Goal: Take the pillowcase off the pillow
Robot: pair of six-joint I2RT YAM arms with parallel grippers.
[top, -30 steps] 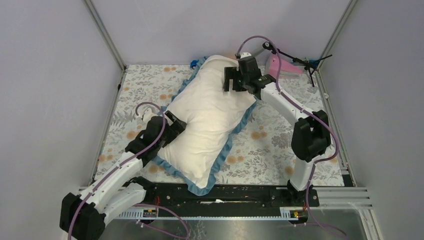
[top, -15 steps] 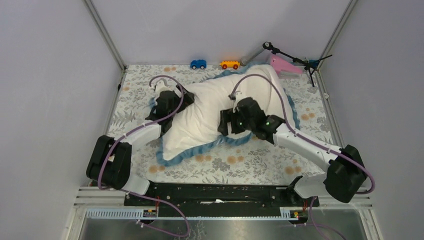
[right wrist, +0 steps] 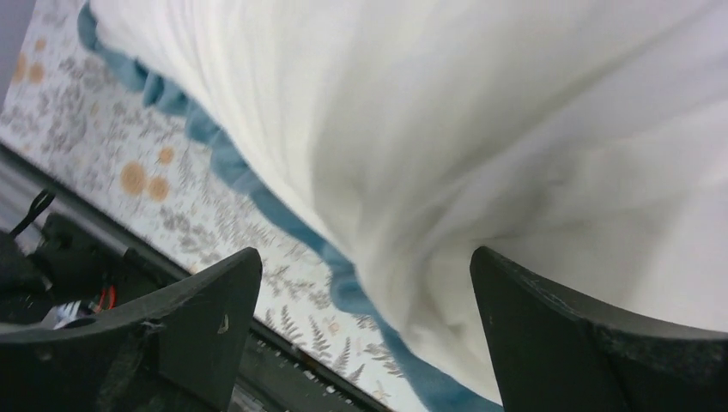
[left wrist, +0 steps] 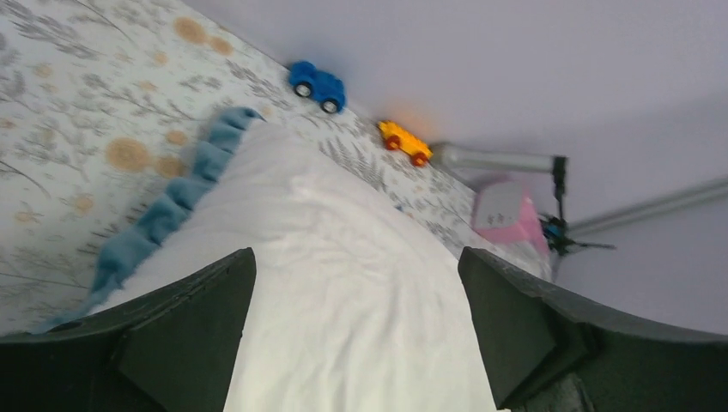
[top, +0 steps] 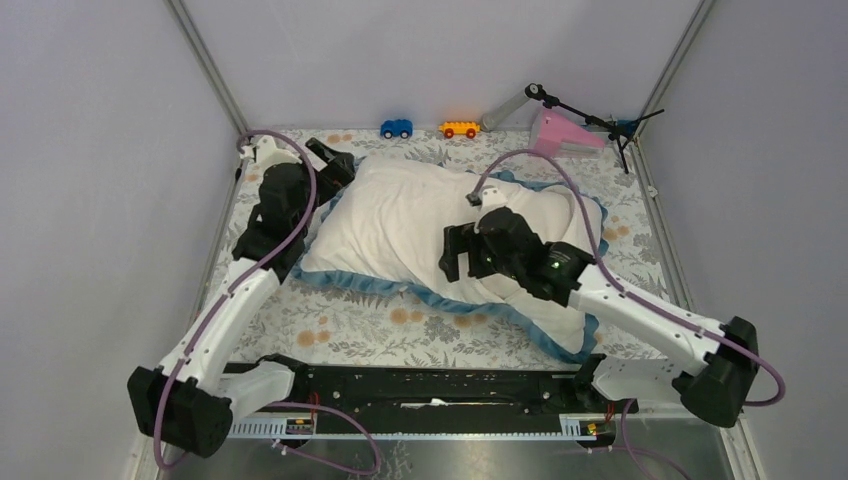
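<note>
Both stand released, empty: left gripper (top: 338,162), right gripper (top: 460,264). Recommend pinching only the white, blue-frilled fabric pillowcase (top: 400,220) edging, not filling.

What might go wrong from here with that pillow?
Both grippers are open: the left gripper at the far corner of the pillowcase, the right gripper over its middle. Pinching the smooth white face there may catch the pillow inside too, dragging both together. A sweep of the left arm might knock the blue toy car or orange toy car close behind.
</note>
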